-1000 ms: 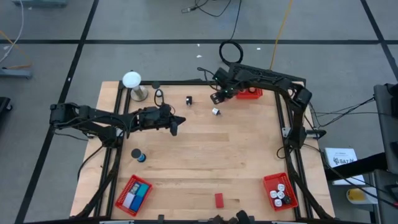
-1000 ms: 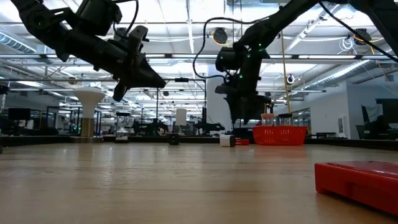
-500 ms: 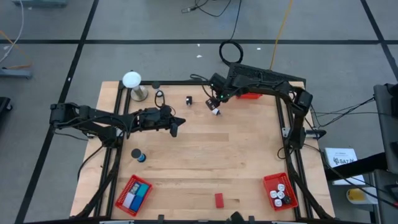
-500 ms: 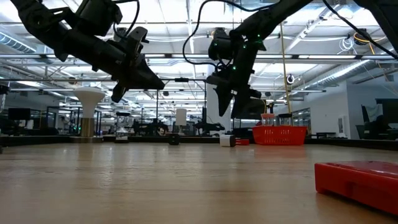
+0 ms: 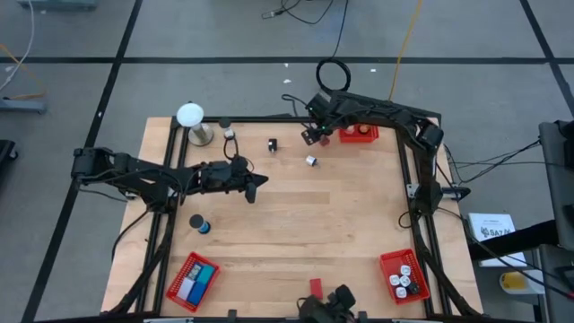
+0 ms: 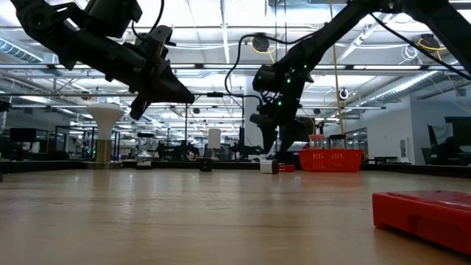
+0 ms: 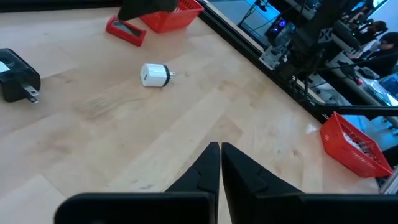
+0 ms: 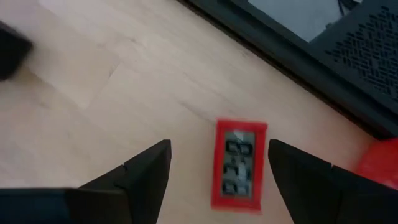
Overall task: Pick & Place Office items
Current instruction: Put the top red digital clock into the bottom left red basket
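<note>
My right gripper (image 8: 214,180) is open and hovers near the table's far edge (image 5: 312,135). A flat red piece with a grey inlay (image 8: 239,165) lies on the wood below, between its spread fingers, which do not touch it. The same red piece (image 7: 124,30) lies beside the far red basket (image 5: 359,134). My left gripper (image 7: 219,155) is shut and held above the table's left middle (image 5: 254,187). A white plug-like cylinder (image 7: 155,74) and a black adapter (image 7: 15,74) lie ahead of it on the wood.
A white ball on a stand (image 5: 190,117) stands at the far left corner. A blue and black roll (image 5: 199,223) lies at the left. Red baskets sit at the near left (image 5: 193,278) and near right (image 5: 402,275). A red block (image 5: 316,287) lies near the near edge.
My right gripper swung out toward the white cylinder and rose. It then drew back toward the far edge and came down over the flat red piece. A dark shape has appeared at the table's near edge.
</note>
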### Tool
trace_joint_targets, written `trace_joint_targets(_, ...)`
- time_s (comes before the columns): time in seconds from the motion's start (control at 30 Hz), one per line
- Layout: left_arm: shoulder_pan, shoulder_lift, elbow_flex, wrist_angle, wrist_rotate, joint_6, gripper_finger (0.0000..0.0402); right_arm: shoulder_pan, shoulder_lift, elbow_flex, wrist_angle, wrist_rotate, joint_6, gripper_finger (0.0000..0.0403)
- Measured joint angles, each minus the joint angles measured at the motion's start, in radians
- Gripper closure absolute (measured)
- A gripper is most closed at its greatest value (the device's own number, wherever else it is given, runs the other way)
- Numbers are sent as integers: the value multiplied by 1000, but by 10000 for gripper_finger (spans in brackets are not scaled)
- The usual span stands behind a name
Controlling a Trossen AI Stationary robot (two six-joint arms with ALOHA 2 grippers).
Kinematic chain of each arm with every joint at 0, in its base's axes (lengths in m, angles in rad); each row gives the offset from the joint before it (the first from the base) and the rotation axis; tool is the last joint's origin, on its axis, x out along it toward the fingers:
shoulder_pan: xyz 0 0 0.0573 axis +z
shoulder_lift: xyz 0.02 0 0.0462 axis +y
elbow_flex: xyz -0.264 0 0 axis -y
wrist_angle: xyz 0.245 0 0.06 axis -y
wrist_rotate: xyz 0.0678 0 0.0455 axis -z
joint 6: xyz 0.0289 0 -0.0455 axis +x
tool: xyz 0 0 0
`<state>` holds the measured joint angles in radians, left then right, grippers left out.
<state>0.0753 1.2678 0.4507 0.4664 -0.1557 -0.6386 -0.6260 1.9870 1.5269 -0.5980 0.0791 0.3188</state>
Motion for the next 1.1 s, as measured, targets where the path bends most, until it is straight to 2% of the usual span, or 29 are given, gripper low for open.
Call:
trace_joint_targets(0.13,-12,0,0,0,-11,-13,399,4,42,0,4,32,-1,147)
trace_joint_targets(0.27,-17,0,0,1,-11,-25,389,6,73,0,11,32,-22,148)
trace_joint_targets(0.47,-19,0,0,2,-24,-39,395,8,77,0,16,54,-25,154)
trace_joint_targets(0.77,-20,0,0,2,-48,-46,386,14,77,0,3,77,-6,220)
trace_joint_targets(0.87,-20,0,0,2,-55,-47,391,13,77,0,-3,76,-3,215)
trace_joint_targets(1.03,-20,0,0,2,-55,-52,397,13,77,0,-35,70,-16,183)
trace_joint_targets(1.1,-20,0,0,2,-55,-52,391,12,77,-3,-31,30,-21,175)
